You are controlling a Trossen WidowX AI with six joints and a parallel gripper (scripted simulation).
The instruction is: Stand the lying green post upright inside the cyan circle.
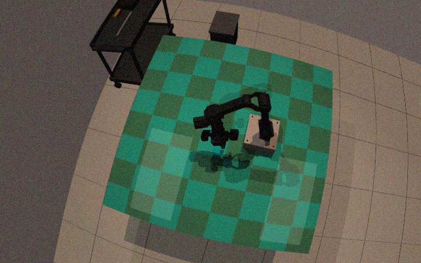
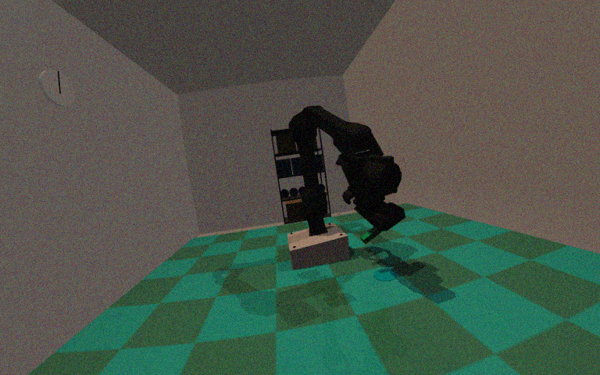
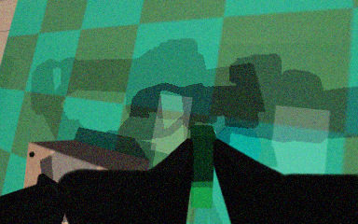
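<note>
My gripper (image 2: 375, 232) (image 3: 201, 144) is shut on the green post (image 2: 366, 237) (image 3: 201, 197) and holds it in the air above the checkered surface. The post is tilted, neither flat nor upright; its lower-left end shows bright green in the exterior view, and the rest is hidden by the fingers. In the wrist view its far part is in dark shade between the fingertips. The cyan circle (image 2: 383, 275) (image 3: 244, 142) lies flat on the surface, below the post and partly in shadow. In the top view the arm hides the post.
The pale base block (image 1: 262, 130) (image 2: 319, 252) (image 3: 89, 154) of the arm stands beside the circle. Arm shadows fall across the checkered surface (image 1: 198, 193) (image 2: 309, 349). A black cart (image 1: 133, 46) and a dark cabinet (image 1: 223, 23) stand beyond its edge. A shelf (image 2: 283, 176) stands behind the arm.
</note>
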